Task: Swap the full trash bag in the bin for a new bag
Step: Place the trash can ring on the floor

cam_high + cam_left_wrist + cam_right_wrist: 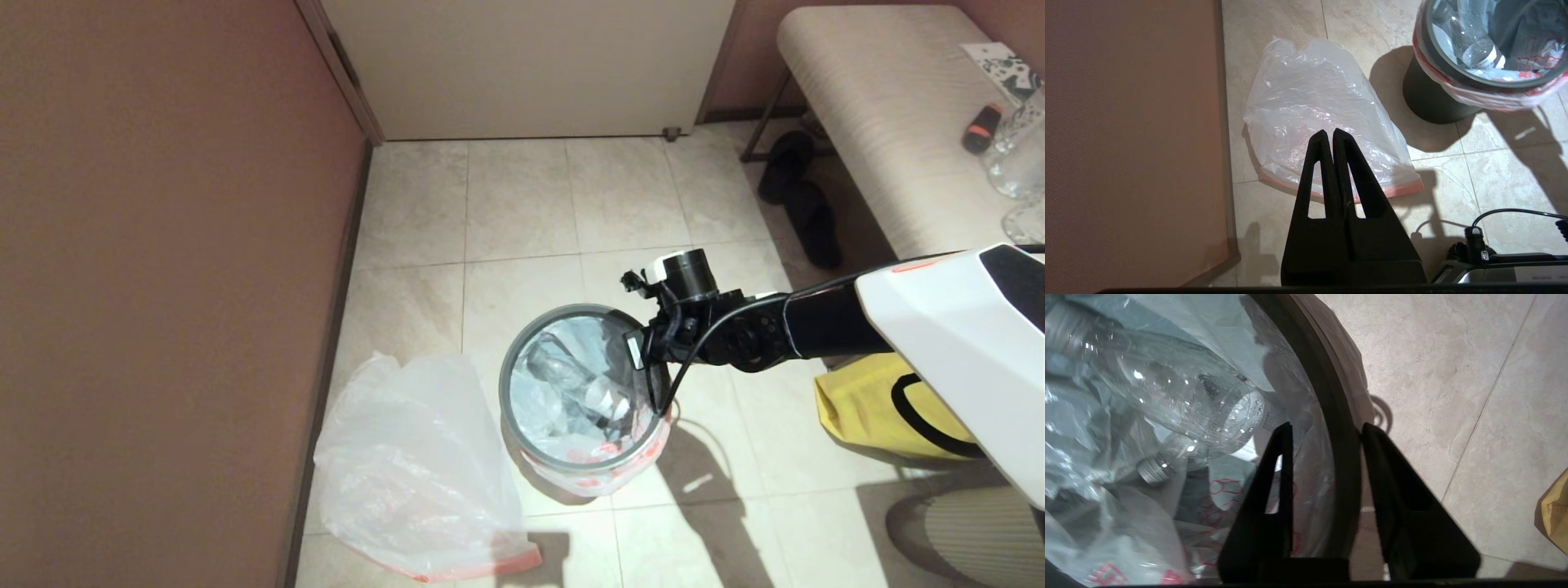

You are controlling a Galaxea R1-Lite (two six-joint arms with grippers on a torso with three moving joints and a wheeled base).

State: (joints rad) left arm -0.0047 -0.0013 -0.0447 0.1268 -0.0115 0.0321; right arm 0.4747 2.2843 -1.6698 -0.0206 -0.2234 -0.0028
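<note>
The bin [1429, 102], small and black, stands on the tiled floor with its grey hoop [504, 384] on the rim. The full trash bag [571, 384] lines it, holding clear bottles, its pink-red edge folded down outside. My right gripper [1327, 425] is open astride the bin's right rim. One finger is inside against the full bag [1126, 477], the other is outside, and the hoop [1331, 400] runs between them. The new bag [408, 457] lies crinkled on the floor left of the bin. My left gripper [1329, 131] hangs shut and empty above the new bag [1314, 106].
A brown wall [163, 245] runs close along the left, with a pale door [531, 65] ahead. A yellow fabric bag [873, 408] lies right of the bin. A padded bench [882, 106] with bottles stands at far right, with dark slippers [800, 196] beside it.
</note>
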